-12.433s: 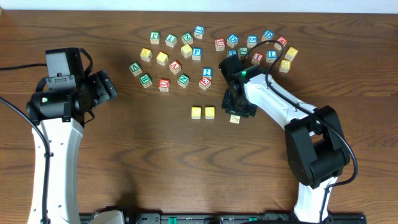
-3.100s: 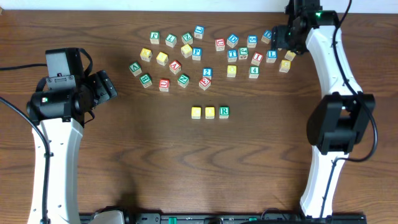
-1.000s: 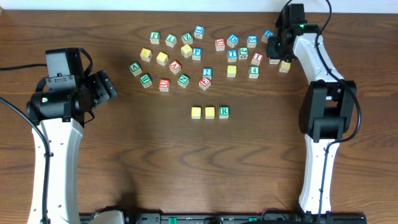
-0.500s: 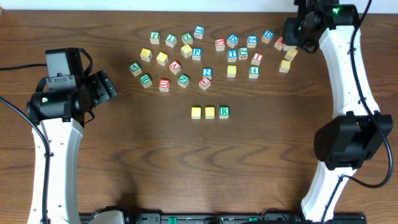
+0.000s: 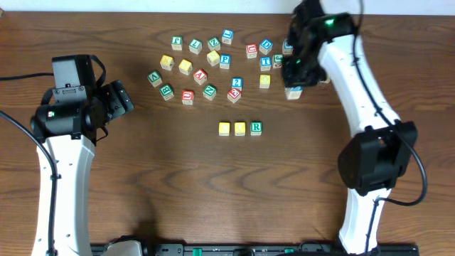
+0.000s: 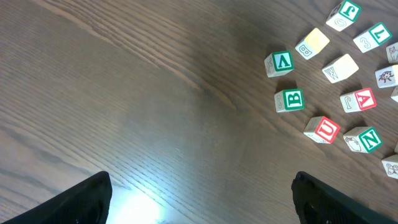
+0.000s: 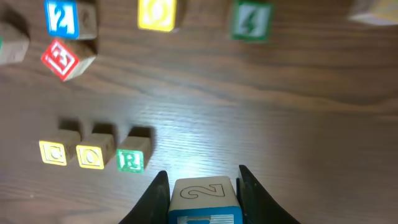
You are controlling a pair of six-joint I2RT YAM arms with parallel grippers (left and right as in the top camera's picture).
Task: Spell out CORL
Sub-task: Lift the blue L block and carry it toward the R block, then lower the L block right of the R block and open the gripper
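The right gripper [image 7: 202, 186] is clamped on a blue-edged cube [image 7: 205, 196], held right of the row of 3 where yellow C [image 7: 53, 153], yellow O [image 7: 91, 156] and green R [image 7: 129, 160] are lined up. The left gripper [image 6: 200, 180] is spread wide, empty.

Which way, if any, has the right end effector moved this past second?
Yes. The right end effector came left and nearer the green R block.

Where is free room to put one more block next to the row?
Bare wood lies past the green R block and along the row on the side facing the robot. Beyond it, loose blocks crowd the table.
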